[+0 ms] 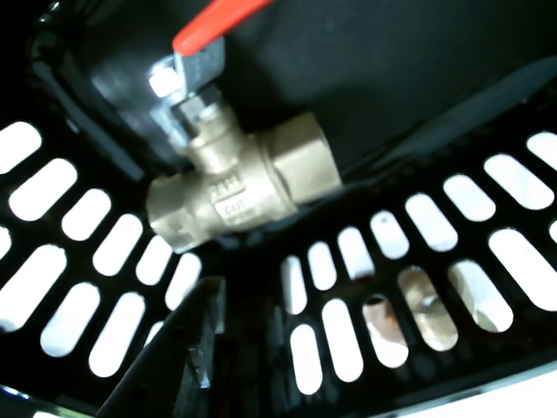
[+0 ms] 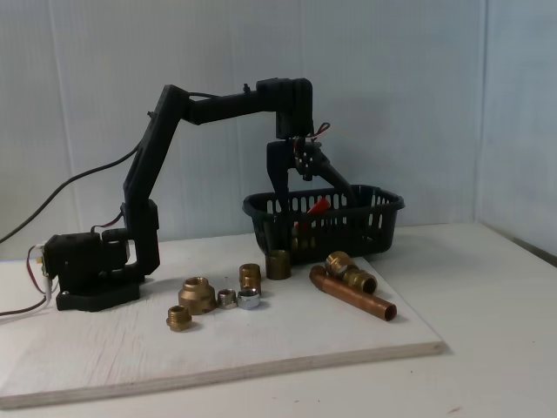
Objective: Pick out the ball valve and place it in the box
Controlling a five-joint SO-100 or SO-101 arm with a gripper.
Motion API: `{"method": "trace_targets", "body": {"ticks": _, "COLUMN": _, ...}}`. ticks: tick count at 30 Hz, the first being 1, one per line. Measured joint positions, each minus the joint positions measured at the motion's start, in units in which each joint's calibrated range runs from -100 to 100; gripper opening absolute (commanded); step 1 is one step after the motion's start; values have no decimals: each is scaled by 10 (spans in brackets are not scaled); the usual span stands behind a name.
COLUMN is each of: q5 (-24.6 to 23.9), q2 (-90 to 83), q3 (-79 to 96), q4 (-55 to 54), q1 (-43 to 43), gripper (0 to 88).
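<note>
The ball valve (image 1: 235,178) is a brass body with a red lever handle (image 1: 213,22) on a silvery stem. In the wrist view it lies inside the box (image 1: 261,287), a black slotted basket, against the dark floor. My gripper (image 1: 187,218) is open around it, one black finger (image 1: 187,366) below it and the other out of view. In the fixed view the gripper (image 2: 300,205) reaches down into the box (image 2: 383,205), its moving finger splayed to the right. The valve's red handle (image 2: 318,207) shows through the slots.
On the wooden board (image 2: 130,357) in front of the box lie a copper pipe with a brass elbow (image 2: 352,292), several small brass couplings (image 2: 198,294) and a silvery nut (image 2: 249,300). The arm's base (image 2: 87,270) stands at the left.
</note>
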Motion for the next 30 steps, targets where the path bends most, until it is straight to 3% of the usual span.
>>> {"method": "trace_targets", "body": {"ticks": 11, "q5": 8, "q2": -17, "q3": -31, "q4": 0, "q1": 14, "gripper": 505}}
{"method": "trace_targets", "body": {"ticks": 21, "q5": 27, "q2": -188, "q3": 44, "q4": 0, "q1": 13, "gripper": 504}}
{"method": "trace_targets", "body": {"ticks": 30, "q5": 43, "q2": -336, "q3": 192, "q4": 1, "q1": 14, "gripper": 260}}
